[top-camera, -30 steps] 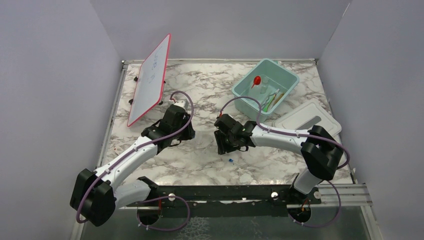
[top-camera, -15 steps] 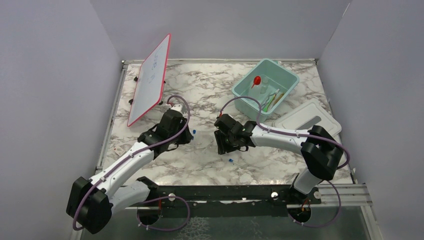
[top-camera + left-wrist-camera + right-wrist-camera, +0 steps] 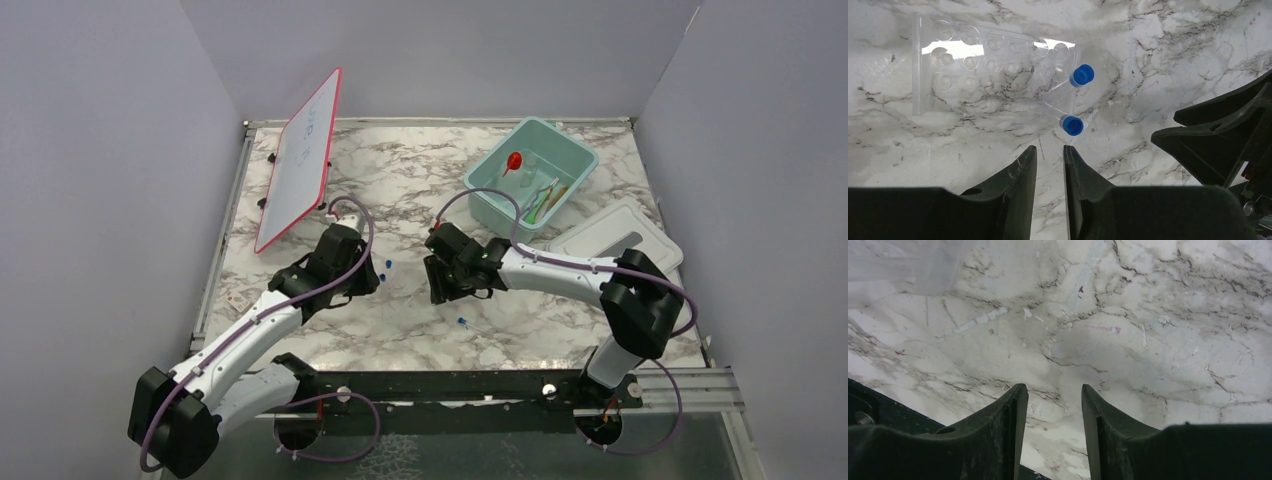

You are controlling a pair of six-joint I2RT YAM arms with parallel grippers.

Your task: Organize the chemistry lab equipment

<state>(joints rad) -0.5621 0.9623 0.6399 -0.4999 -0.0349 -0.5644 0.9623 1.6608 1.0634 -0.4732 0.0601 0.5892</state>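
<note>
retreat is the news here: the left hand (image 3: 1049, 150) has drawn back toward its base, uncovering two blue-capped tubes (image 3: 1072, 125) that lie on the surface (image 3: 420, 190) at the right end of a clear rack (image 3: 973, 65). its fingers stand a narrow slit apart with nothing between them. the right hand (image 3: 1049, 390) hovers released and empty over bare marble, a third tube (image 3: 462, 321) lying close by, so by my reading the tubes have yet to join the red funnel (image 3: 514, 160) in the teal tub (image 3: 565, 138).
</note>
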